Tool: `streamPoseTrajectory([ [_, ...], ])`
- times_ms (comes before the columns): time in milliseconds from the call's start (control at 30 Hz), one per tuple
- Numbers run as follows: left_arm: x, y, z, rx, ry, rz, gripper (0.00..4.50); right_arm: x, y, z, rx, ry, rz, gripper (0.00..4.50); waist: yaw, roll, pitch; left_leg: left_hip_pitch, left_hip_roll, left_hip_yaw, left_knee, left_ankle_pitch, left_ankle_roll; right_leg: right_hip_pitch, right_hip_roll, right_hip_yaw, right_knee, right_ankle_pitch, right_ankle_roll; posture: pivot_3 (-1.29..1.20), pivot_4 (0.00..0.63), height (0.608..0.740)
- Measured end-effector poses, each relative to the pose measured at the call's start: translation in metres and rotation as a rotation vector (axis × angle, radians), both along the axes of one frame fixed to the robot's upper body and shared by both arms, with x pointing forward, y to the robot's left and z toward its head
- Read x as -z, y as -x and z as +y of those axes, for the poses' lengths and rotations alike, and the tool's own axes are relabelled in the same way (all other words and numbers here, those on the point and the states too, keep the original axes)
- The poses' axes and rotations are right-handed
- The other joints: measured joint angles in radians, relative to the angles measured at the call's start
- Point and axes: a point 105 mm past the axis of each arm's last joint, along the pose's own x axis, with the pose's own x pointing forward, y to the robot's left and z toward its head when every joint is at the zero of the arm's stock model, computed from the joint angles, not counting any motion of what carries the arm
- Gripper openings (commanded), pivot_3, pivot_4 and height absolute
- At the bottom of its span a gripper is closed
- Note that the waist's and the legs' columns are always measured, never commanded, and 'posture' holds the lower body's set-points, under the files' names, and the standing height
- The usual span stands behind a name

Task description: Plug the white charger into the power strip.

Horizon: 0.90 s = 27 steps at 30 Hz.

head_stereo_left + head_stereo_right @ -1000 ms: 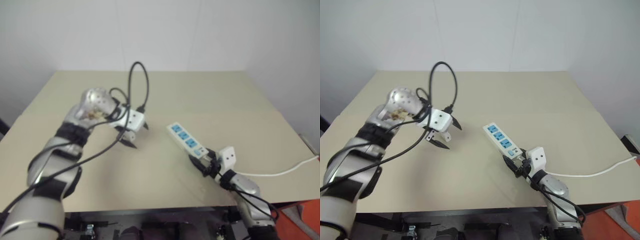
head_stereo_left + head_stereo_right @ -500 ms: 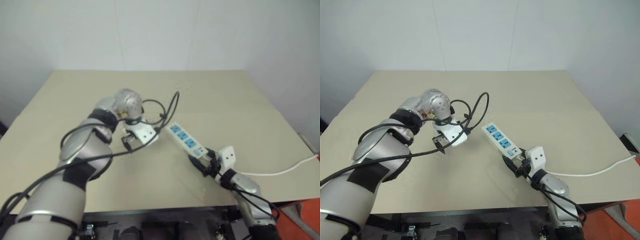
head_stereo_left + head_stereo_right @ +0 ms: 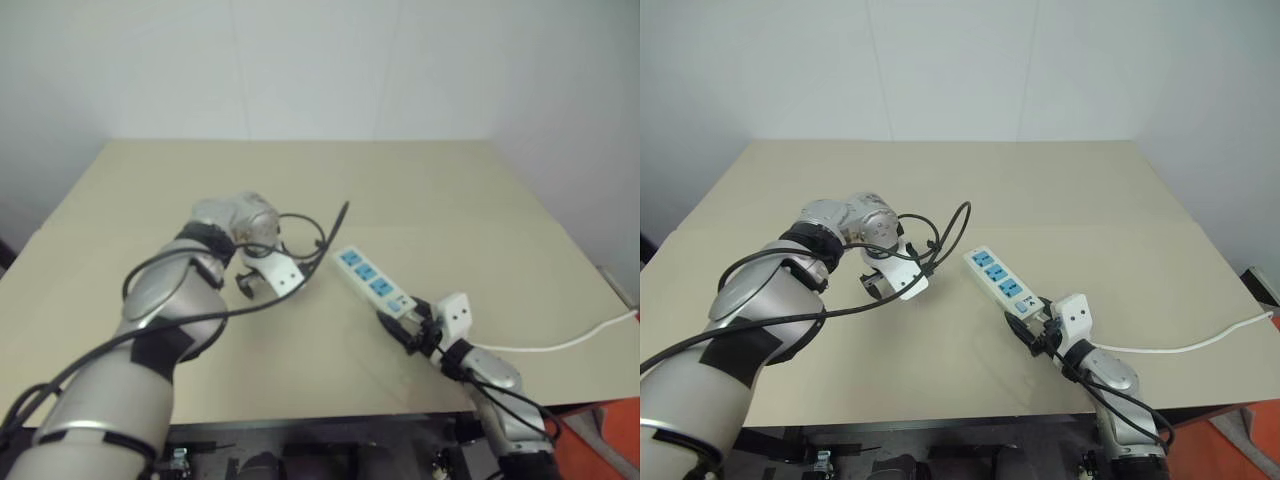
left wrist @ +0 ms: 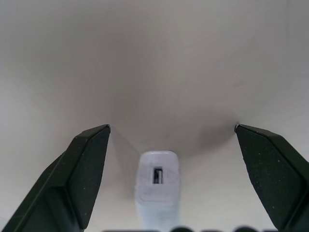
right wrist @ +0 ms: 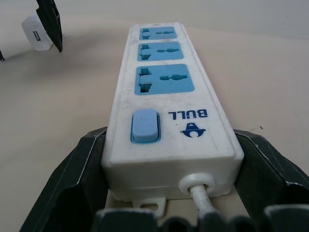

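Observation:
The white charger [image 4: 157, 186] lies on the tan table, its slotted end face showing, between the two fingers of my left gripper [image 4: 171, 128], which points down over it and stands open without touching it. The same charger [image 5: 36, 33] shows small in the right wrist view, beside a black left finger [image 5: 50, 21]. In the head views the left gripper [image 3: 878, 285] hangs just left of the power strip [image 3: 1002, 279], a white bar with three blue sockets. My right gripper [image 3: 1032, 335] is shut on the strip's [image 5: 166, 92] cord end, one finger on each side.
The strip's thin white cord [image 3: 560, 345] trails right, off the table's edge. A black cable loop [image 3: 305, 235] on my left arm arches between the left gripper and the strip. The table [image 3: 420, 180] has bare room at the back and left.
My left gripper has swung from a slant to pointing down, moved right toward the strip and sunk close to the table. The right gripper and the strip have stayed still.

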Motion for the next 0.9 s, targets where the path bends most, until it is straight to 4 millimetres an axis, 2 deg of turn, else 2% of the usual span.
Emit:
streamPoseTrajectory([
  [900, -0.003, -0.016, 0.009, -0.111, 0.036, -0.112, 4.5, 0.002, 0.007, 0.0, -0.004, 0.012, 0.009, 3.41, 0.01, 0.0, 0.0, 0.002, 0.0, 0.0, 0.0, 0.0, 0.0, 0.002, 0.0, 0.0, 0.001, 0.0, 0.0, 0.0, 0.15, 0.74],
])
